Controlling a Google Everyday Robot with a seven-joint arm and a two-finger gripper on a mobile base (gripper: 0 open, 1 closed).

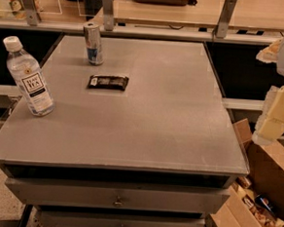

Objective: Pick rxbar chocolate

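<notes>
The rxbar chocolate point(108, 82) is a small flat bar in a dark wrapper with pale marks. It lies flat on the grey table top point(146, 125), in the back left part, just in front of the can. My gripper point(273, 120) hangs at the far right of the view, beyond the table's right edge and above the floor boxes. It is far from the bar and holds nothing that I can see.
A slim silver-blue can point(93, 43) stands behind the bar. A clear bottle with a white cap point(28, 78) stands near the left edge. Open cardboard boxes point(257, 201) sit on the floor at the right. A counter with glass panels point(163, 19) runs behind the table.
</notes>
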